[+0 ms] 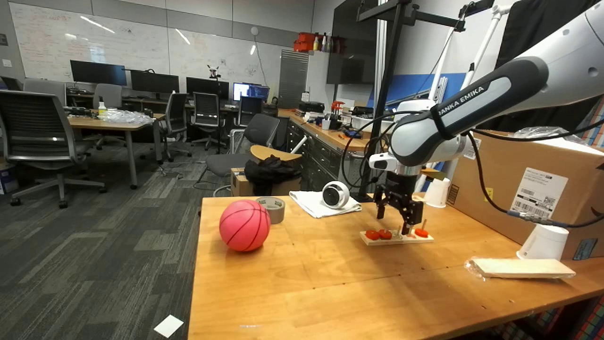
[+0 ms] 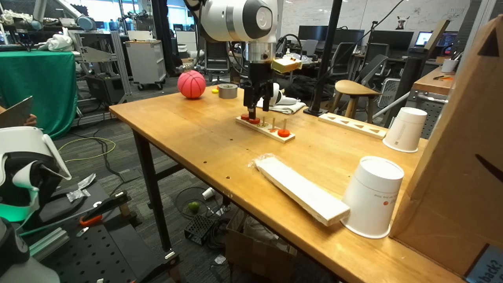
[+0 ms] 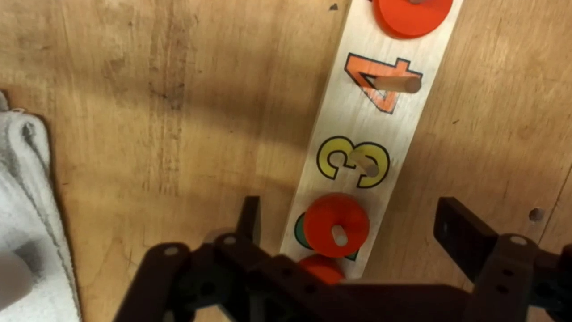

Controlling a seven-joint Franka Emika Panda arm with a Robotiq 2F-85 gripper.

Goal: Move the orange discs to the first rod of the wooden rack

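The wooden rack point(image 3: 364, 127) is a pale strip with short pegs and painted numbers, lying on the table in both exterior views point(image 1: 401, 241) point(image 2: 268, 131). One orange disc point(image 3: 328, 217) sits on the peg over a mostly covered green number. Another orange disc point(image 3: 322, 267) lies beside it at the near end, partly hidden by the gripper. A third orange disc point(image 3: 413, 18) is on the peg at the opposite end, past the bare pegs at 3 and 4. My gripper point(image 3: 351, 219) is open and empty above the rack, its fingers on either side of the green-number disc, apart from it.
A pink ball point(image 1: 245, 225), a tape roll point(image 1: 277, 211) and a white cloth point(image 1: 306, 203) with a white round device point(image 1: 336, 194) are on the table. A plastic-wrapped board point(image 2: 298, 188), white cups point(image 2: 373, 196) point(image 2: 404, 129), a slotted wooden strip point(image 2: 349, 125) and a cardboard box point(image 1: 500, 174) are there too.
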